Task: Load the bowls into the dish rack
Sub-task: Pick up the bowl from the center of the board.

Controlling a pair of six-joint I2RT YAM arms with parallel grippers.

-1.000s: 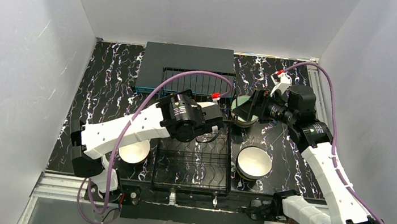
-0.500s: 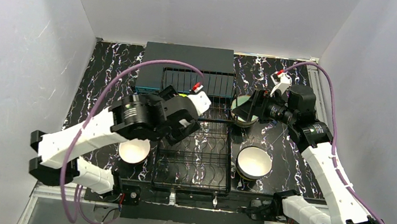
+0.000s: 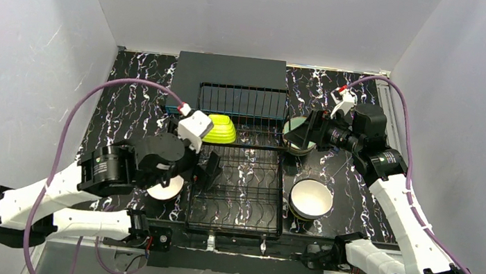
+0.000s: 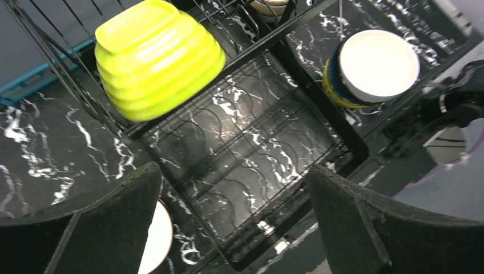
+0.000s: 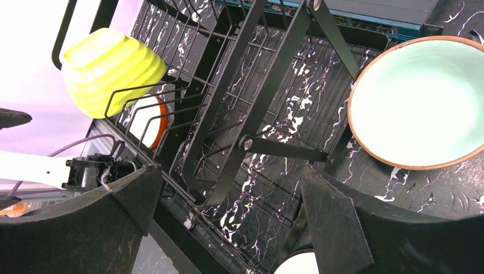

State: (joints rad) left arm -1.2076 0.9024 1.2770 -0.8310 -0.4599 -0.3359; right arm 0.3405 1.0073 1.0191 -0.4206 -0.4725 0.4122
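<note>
The lime-green ribbed bowl (image 3: pixel 221 129) stands on edge among the tines at the back-left of the large black wire dish rack (image 3: pixel 234 232) — 1 bowl loaded, and the rack's other slots look free. The left pincer (image 4: pixel 233 170) hangs open and empty over the rack's near-left part, near the white-lined orange bowl (image 3: pixel 165 189) on the black marbled bench (image 3: pixel 125 108). The right pincer (image 5: pixel 229 170), also spread wide with nothing in it, hovers near the mint bowl with a brown rim (image 5: pixel 419 103), just outside the rack's far-right side. A 3rd bowl, white inside and yellow-and-blue outside (image 3: pixel 310 197), sits right of the rack. The step in hand looks like fetching the next bowl — a pincer must straddle a rim, close, lift, then tip the bowl on edge between free tines
</note>
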